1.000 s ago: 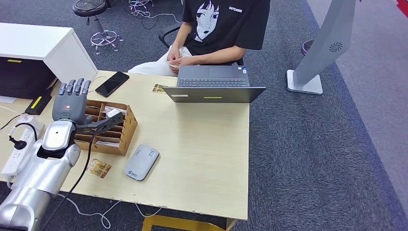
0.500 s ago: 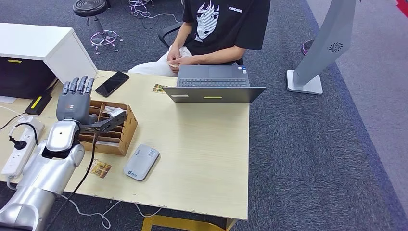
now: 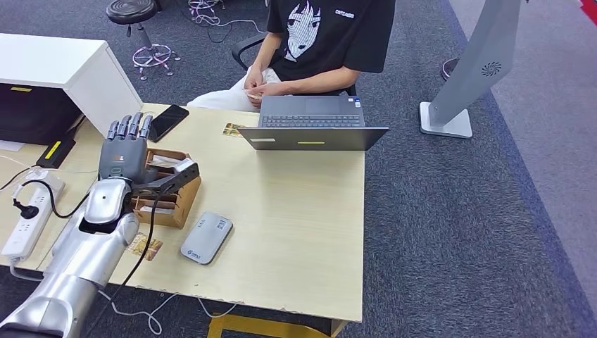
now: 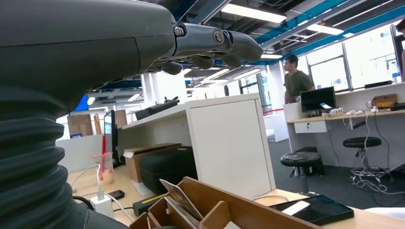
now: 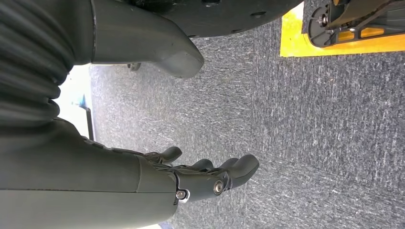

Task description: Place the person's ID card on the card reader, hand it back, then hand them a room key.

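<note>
My left hand (image 3: 125, 151) hovers over the wooden card box (image 3: 184, 193) at the table's left side, fingers straight and spread, thumb out to the right, holding nothing. In the left wrist view the left hand (image 4: 205, 45) is above the wooden card box (image 4: 229, 205), whose slots hold upright cards (image 4: 179, 198). The grey card reader (image 3: 206, 237) lies in front of the box. A patterned card (image 3: 146, 246) lies near the table's front edge. The seated person (image 3: 320, 42) holds a small card (image 3: 253, 94) in both hands. My right hand (image 5: 200, 179) hangs over the carpet, holding nothing.
An open laptop (image 3: 310, 123) stands at the far edge before the person, with another card (image 3: 231, 129) beside it. A black phone (image 3: 167, 121) lies far left. A power strip (image 3: 28, 211) and cables sit left of my arm. A white cabinet (image 3: 63, 67) stands beyond.
My left arm has moved to the right, so the hand now sits over the far part of the card box. Nothing on the table has moved.
</note>
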